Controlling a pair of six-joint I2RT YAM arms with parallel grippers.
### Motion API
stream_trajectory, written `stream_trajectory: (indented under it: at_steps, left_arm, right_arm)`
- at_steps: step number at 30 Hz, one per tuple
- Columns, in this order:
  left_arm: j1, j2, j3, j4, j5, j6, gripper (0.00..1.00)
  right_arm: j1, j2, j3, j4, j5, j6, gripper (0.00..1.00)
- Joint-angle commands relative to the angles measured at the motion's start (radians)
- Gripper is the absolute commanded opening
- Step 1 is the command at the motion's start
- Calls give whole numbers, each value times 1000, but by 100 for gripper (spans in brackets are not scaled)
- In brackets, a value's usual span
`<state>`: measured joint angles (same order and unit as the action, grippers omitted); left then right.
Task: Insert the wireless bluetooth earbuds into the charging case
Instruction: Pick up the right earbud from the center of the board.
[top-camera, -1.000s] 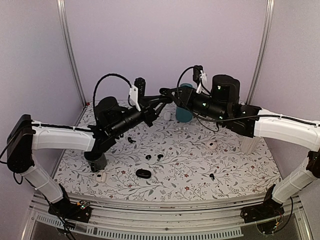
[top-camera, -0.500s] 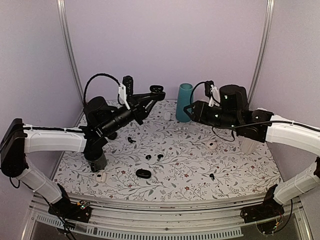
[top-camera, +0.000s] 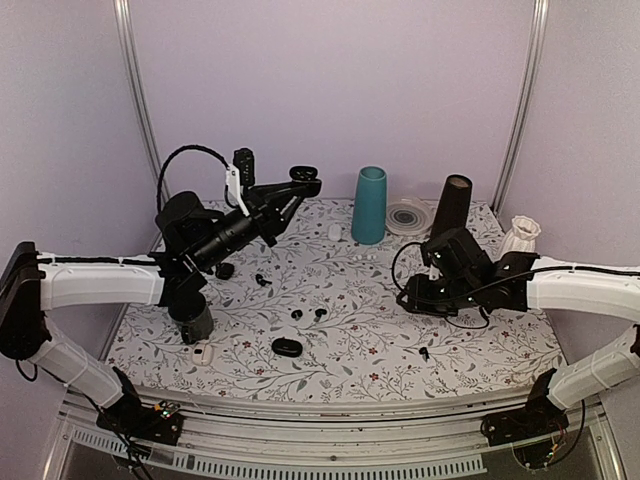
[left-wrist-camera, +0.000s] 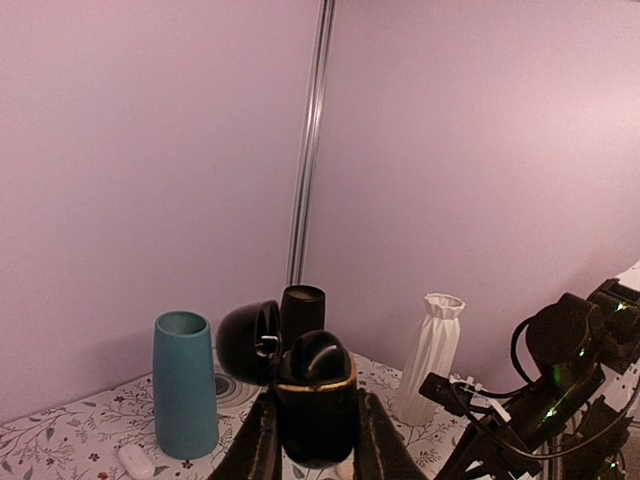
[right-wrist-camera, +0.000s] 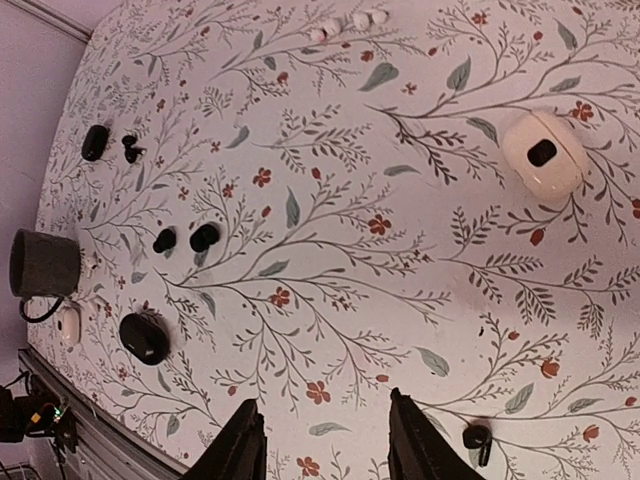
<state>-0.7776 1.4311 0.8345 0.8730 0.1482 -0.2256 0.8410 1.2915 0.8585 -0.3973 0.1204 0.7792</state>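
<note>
Black earbuds (top-camera: 297, 314) lie loose on the flowered table (top-camera: 480, 350), two of them side by side near its middle. A third earbud (top-camera: 262, 280) sits farther back and to the left, and a fourth (top-camera: 424, 353) lies toward the front right. None of them is in the case (left-wrist-camera: 316, 400). That case is glossy black with a gold rim and its lid is swung open. It is up in the air above the back left of the table, clenched upright between the fingers (left-wrist-camera: 258, 445) of the left gripper (top-camera: 296, 187). The right gripper (right-wrist-camera: 322, 402) hangs low over the right half of the table, pointing down. Its fingers are spread with nothing between them, and the fourth earbud shows just beyond one finger in the wrist view. A spare case (top-camera: 285, 347), black and closed, rests near the front, with a white case (right-wrist-camera: 543, 152) off to the right. A grey cup (right-wrist-camera: 45, 262) stands at the left edge. Along the back wall are a teal vase (top-camera: 369, 205) and a black tube (top-camera: 451, 205), and a white vase (top-camera: 521, 234) stands at the right edge.
</note>
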Motion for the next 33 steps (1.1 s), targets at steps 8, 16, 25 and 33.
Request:
stream_trajectory:
  at_steps: [8,16,25,33]
  left_arm:
    - [16,-16,-11,12,20,-16,0]
    - [16,-18,-14,12,26,-23,0]
    - [17,-18,-15,13,24,-24,0]
    - [17,-18,-15,14,26,-24,0]
  right_arm:
    - [-5,5,-154,-87,-72,73,39]
    - [-6,50,-195,-86,-60,108,41]
    - [-5,73,-237,-58,-81,137,42]
    - [-4,109,-247,-32,-115,134,44]
